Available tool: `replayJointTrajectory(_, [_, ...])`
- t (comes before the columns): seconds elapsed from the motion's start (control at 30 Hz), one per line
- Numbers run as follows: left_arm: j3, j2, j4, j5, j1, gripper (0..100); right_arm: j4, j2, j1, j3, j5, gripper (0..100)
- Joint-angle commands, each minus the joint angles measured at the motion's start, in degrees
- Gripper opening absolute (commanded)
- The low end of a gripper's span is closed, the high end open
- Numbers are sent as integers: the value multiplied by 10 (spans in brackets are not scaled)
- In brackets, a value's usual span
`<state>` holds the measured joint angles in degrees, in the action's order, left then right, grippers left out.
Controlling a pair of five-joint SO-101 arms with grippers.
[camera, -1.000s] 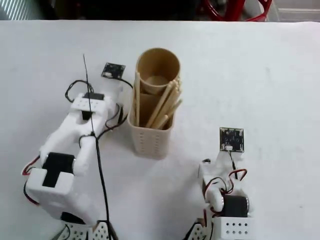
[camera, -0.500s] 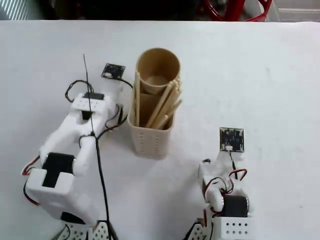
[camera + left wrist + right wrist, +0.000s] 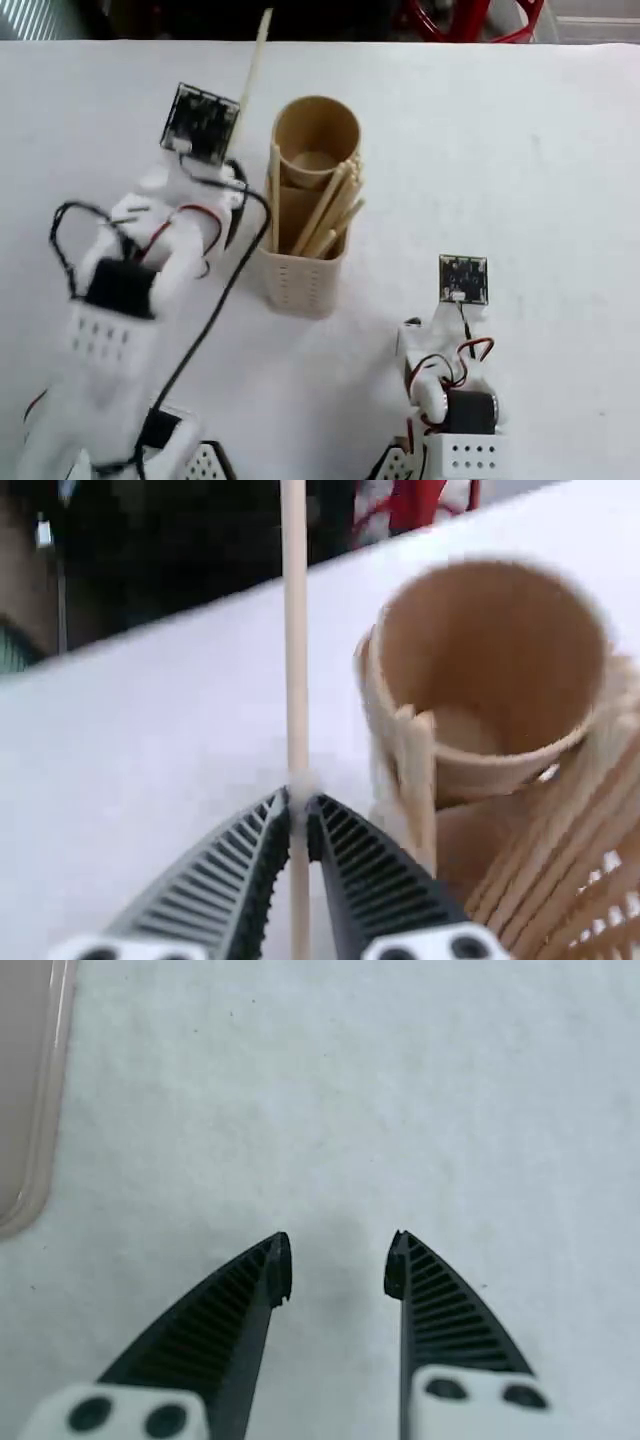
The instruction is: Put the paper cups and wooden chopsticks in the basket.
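A tan slotted basket (image 3: 298, 275) stands mid-table with a paper cup (image 3: 316, 140) upright in its far end and several wooden chopsticks (image 3: 330, 215) leaning in it. My left arm (image 3: 150, 240) is raised just left of the basket. In the left wrist view my left gripper (image 3: 297, 805) is shut on one wooden chopstick (image 3: 293, 630), which stands upright beside the cup (image 3: 490, 670). From above, that chopstick (image 3: 256, 65) slants past the basket's far left corner. My right gripper (image 3: 338, 1260) is open over bare table, holding nothing.
The right arm (image 3: 450, 390) sits low near the table's front edge, right of the basket. A beige edge (image 3: 35, 1090) of the basket shows in the right wrist view. White tabletop (image 3: 520, 150) stretches open to the right and back. Red chair legs (image 3: 470, 20) stand beyond the far edge.
The left arm has lifted off the table and swung up beside the basket, now holding a chopstick upright. The right arm has not moved.
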<state>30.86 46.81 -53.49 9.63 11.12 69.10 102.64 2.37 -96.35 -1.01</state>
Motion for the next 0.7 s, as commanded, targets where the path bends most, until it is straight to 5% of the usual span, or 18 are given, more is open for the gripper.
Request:
replayJointTrajectory(0.0, [-135,50,11,26,56,24,4,6,1,-5,4,159])
replayJointTrajectory(0.3, [-283,-29,28,32,219,28,4,6,1,-5,4,159])
replayJointTrajectory(0.67, [-280,-52,35,55,238,42,4,6,4,-5,4,159])
